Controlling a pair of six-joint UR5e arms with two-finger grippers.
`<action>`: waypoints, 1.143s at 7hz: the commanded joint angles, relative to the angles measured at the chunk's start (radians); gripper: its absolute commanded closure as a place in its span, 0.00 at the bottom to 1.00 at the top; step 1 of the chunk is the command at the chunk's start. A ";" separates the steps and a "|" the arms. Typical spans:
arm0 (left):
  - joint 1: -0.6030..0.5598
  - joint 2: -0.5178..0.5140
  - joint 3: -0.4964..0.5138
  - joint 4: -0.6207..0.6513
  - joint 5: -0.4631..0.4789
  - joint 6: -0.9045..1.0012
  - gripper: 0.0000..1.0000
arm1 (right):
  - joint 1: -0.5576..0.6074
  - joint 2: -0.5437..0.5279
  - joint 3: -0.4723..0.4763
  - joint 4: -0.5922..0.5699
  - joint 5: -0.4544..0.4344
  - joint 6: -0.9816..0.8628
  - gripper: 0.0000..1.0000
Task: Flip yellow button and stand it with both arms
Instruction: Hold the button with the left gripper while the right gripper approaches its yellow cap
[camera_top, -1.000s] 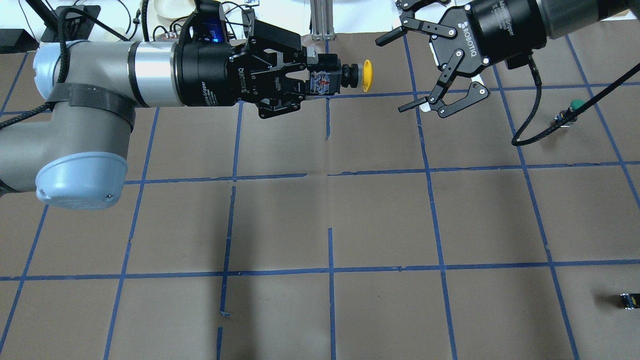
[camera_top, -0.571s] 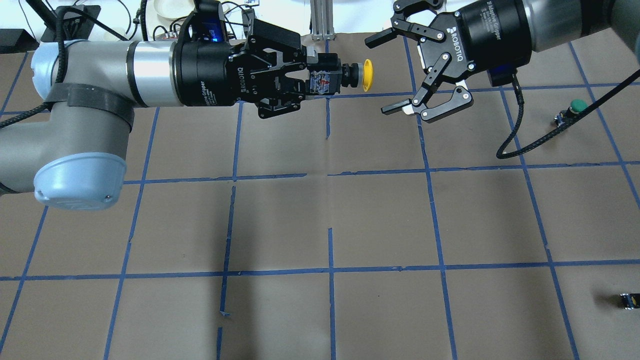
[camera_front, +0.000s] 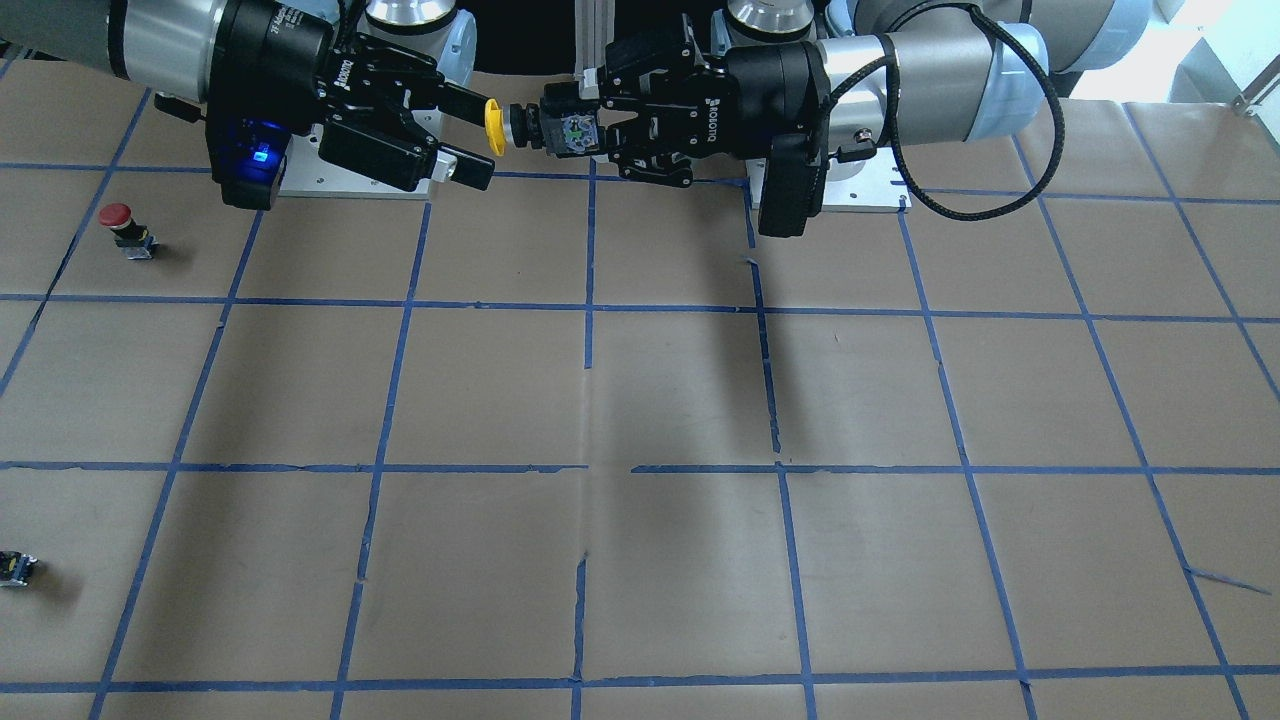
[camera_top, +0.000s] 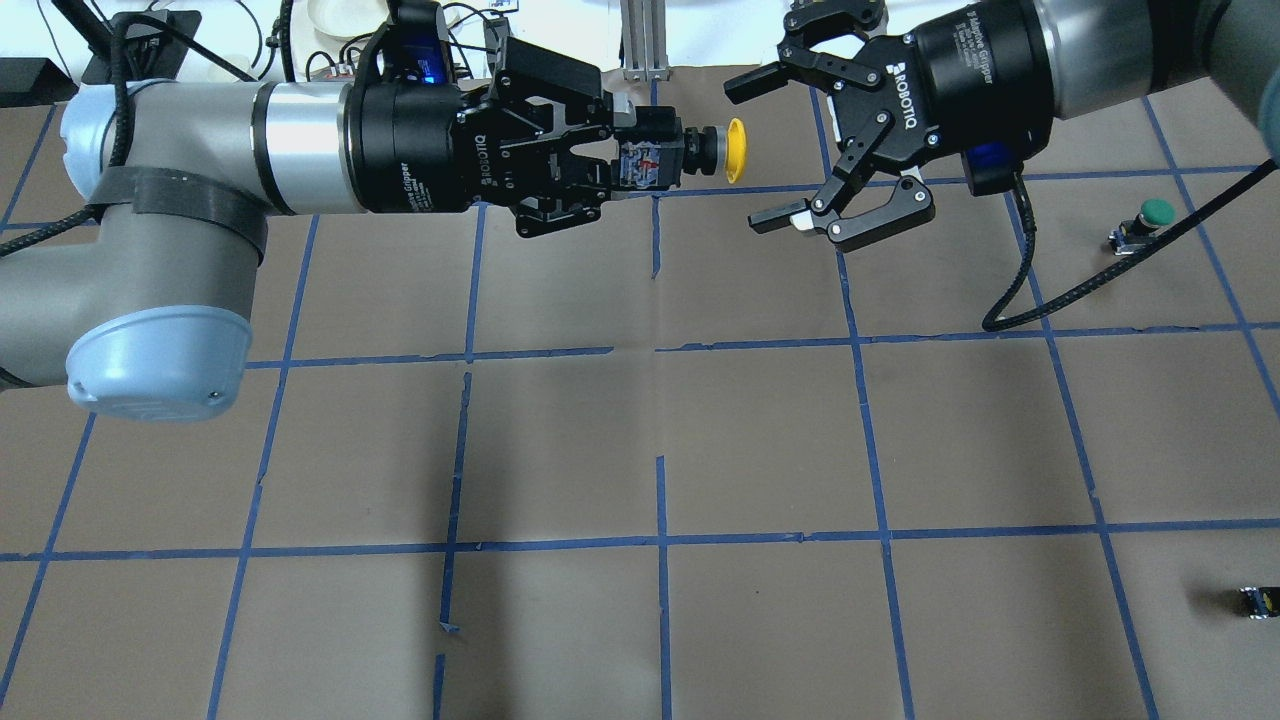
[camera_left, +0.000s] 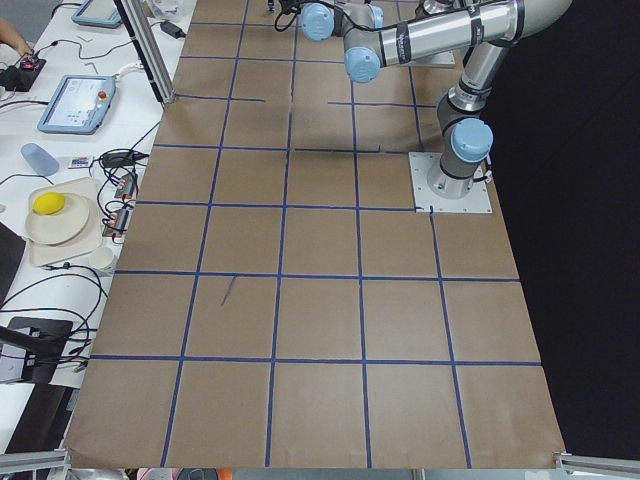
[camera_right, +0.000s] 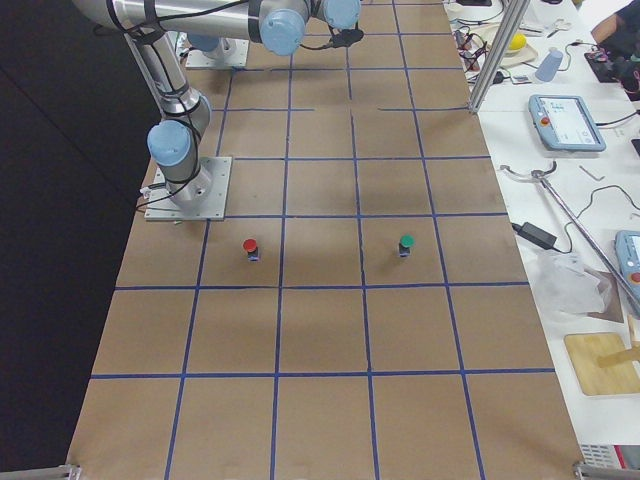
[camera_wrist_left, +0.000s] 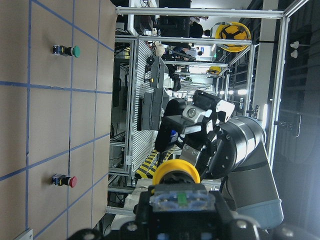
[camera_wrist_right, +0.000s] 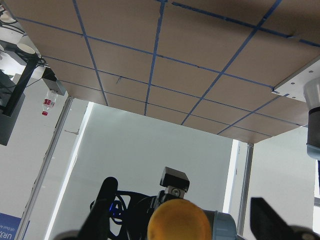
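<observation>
Left arm (camera_top: 180, 200) runs level across the bench (camera_top: 760, 440), wrist horizontal. Left end effector (camera_top: 648, 158) is clamped on the black-and-grey body of the yellow button (camera_top: 734, 152). The button is held sideways in the air, clear of the bench, cap pointing toward my right side. Right arm (camera_top: 1120, 40) comes in from the opposite side, wrist slightly tilted. Right end effector (camera_top: 748, 154) faces the cap head-on with its jaws spread wide. The cap sits about level with the fingertips (camera_top: 770, 218) and between them; in the overhead view they look apart from it, nothing gripped. Down on the bench to my right, a red-capped button (camera_right: 250, 246) stands nearer my base and a green-capped button (camera_right: 405, 243) stands farther out, well apart from each other. Bench surface is brown paper with a grid of blue tape lines (camera_top: 950, 341). Past the far edge are an aluminium post (camera_top: 640, 40) and a white side table with cables. A plate (camera_left: 70, 235) there carries a round yellow item (camera_left: 50, 205).
</observation>
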 joint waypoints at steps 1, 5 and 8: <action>0.000 0.003 0.000 -0.002 0.000 0.000 0.86 | 0.005 -0.007 0.001 0.023 0.026 0.005 0.00; 0.000 0.010 -0.001 -0.006 0.000 -0.006 0.86 | 0.002 -0.014 0.001 0.053 0.037 0.005 0.39; 0.000 0.010 0.000 -0.007 0.002 -0.018 0.86 | -0.001 -0.016 0.001 0.053 0.037 0.003 0.69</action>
